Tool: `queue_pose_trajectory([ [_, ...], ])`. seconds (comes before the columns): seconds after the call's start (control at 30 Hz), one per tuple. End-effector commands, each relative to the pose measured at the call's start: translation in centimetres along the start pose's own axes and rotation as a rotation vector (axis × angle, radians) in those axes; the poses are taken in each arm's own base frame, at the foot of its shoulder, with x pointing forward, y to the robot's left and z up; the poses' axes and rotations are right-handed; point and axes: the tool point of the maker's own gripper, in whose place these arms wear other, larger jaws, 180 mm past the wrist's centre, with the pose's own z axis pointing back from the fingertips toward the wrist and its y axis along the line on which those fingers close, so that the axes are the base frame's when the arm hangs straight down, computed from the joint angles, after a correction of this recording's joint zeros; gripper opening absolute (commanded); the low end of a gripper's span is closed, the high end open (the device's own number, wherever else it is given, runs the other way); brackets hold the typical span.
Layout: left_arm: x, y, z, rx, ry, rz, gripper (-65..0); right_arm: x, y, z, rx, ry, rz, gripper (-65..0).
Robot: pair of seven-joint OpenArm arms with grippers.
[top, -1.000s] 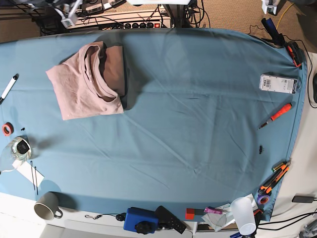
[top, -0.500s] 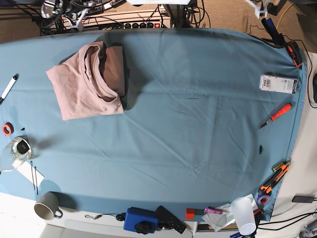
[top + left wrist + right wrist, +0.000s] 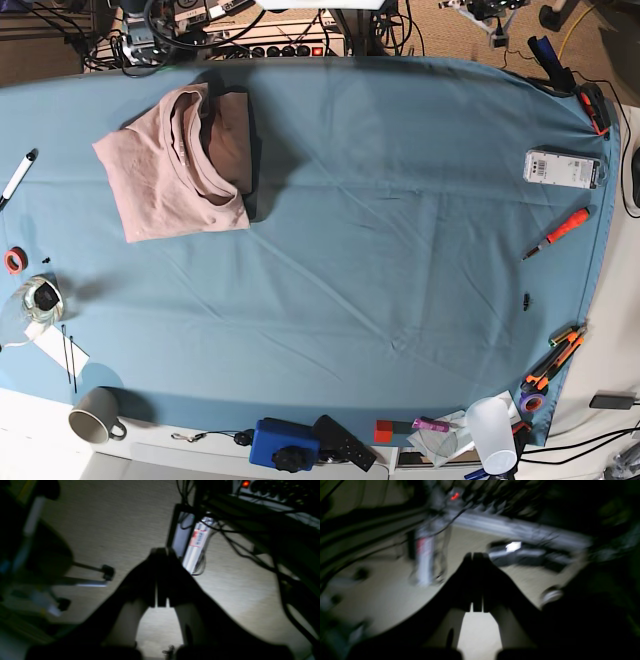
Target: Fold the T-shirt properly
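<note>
- The T-shirt [image 3: 180, 165] lies folded into a compact, roughly rectangular bundle on the bench [image 3: 400, 250], near its far-left corner in the base view, with the collar opening facing up and the bundle turned a little askew to the bench edges.
- The blue cloth covering the bench shows light creases around the middle and is otherwise flat around the T-shirt.
- The left gripper [image 3: 161, 552] is clenched with nothing between its jaws; its wrist view looks past the closed tips at a beige floor, a tangle of cables and a power strip with a red light [image 3: 245, 483].
- The right gripper [image 3: 476, 555] is likewise clenched and holds nothing; its view is blurred and dark, showing floor, cables and a small red light.
- Both arms sit beyond the far edge of the bench, well apart from the T-shirt, and neither touches it.
- Along the right edge lie a white box [image 3: 562, 168] and an orange-handled screwdriver [image 3: 556, 233], with more small tools near the near-right corner.
- At the left edge are a marker pen [image 3: 18, 176], a red tape roll [image 3: 14, 260] and, at the near-left corner, a grey mug [image 3: 96, 415].
- On the near edge stand a blue box [image 3: 285, 443] and a translucent plastic cup [image 3: 492, 433].
</note>
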Motion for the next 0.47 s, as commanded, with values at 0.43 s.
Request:
queue_pose_trajectory([
  [0.43,1.8,0.4,-0.1,0.026,-0.047,-0.009,-65.0,1.2,-0.9,-0.7,-0.098,-0.003,0.135,-65.0],
])
